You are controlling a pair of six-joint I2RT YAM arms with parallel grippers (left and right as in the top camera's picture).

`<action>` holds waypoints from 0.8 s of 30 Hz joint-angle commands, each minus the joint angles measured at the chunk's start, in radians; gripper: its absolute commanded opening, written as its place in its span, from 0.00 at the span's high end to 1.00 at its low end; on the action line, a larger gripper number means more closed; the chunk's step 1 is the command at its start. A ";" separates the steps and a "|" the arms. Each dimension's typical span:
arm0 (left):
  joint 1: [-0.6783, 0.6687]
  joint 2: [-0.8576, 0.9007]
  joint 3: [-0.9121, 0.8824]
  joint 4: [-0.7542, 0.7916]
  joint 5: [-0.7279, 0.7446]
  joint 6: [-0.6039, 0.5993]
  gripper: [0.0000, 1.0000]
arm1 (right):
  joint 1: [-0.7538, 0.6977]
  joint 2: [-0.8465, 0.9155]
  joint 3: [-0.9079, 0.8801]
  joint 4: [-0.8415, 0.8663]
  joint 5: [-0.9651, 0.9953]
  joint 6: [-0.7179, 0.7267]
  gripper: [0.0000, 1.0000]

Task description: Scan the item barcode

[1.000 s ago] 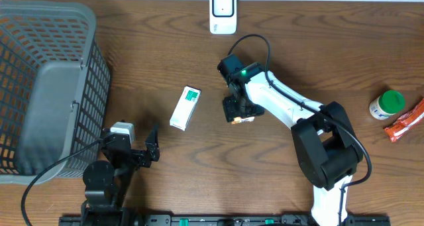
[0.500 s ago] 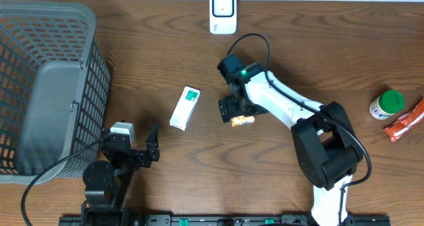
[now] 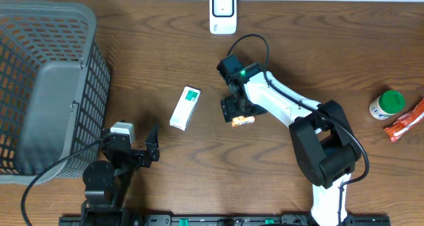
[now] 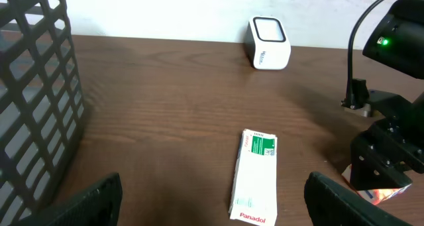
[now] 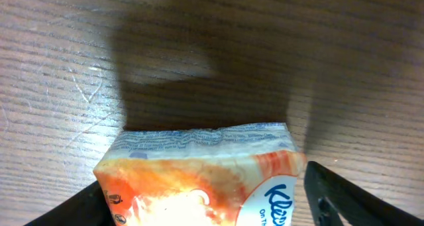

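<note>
Fingers of the left gripper (image 4: 215, 189), nearest, stand wide apart with nothing between them; idle. Medicine box (image 3: 185, 108) lies flat just ahead, untouched. Beyond it the right gripper (image 5: 207, 196) is down over the orange tissue pack (image 5: 199, 153), which lies on the table (image 3: 132, 54). One finger is on each side of the pack, apart; can't tell if they press it. Step looks like pick-up. Next: clamp firmly, lift, carry to the scanner (image 3: 223, 11) at the far edge, barcode toward its window.

Tissue pack (image 5: 199, 169) cut off at wrist view's bottom edge, overhead basket (image 3: 93, 67) cropped left, orange packet (image 3: 405, 123) cropped right
</note>
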 commanded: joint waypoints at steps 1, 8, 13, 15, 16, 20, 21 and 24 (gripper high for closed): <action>0.003 -0.003 -0.002 0.000 0.012 -0.002 0.13 | -0.002 0.016 0.000 0.008 0.015 -0.002 0.22; 0.003 -0.003 -0.002 0.000 0.012 -0.002 0.13 | -0.002 0.020 -0.005 0.030 0.005 -0.002 0.07; 0.003 -0.003 -0.002 0.000 0.012 -0.002 0.13 | -0.002 0.054 -0.040 0.052 -0.003 -0.001 0.07; 0.003 -0.003 -0.002 0.000 0.012 -0.002 0.13 | -0.002 0.061 -0.052 0.055 -0.007 -0.002 0.09; 0.003 -0.003 -0.002 0.000 0.012 -0.002 0.13 | -0.002 0.061 -0.056 0.054 -0.010 -0.002 0.11; 0.003 -0.003 -0.002 0.000 0.012 -0.002 0.13 | -0.002 0.061 -0.056 0.058 -0.014 -0.002 0.18; 0.003 -0.003 -0.002 0.000 0.012 -0.002 0.13 | -0.002 0.061 -0.056 0.059 -0.014 -0.002 0.19; 0.003 -0.003 -0.002 0.000 0.012 -0.002 0.13 | -0.002 0.061 -0.056 0.058 -0.014 -0.002 0.20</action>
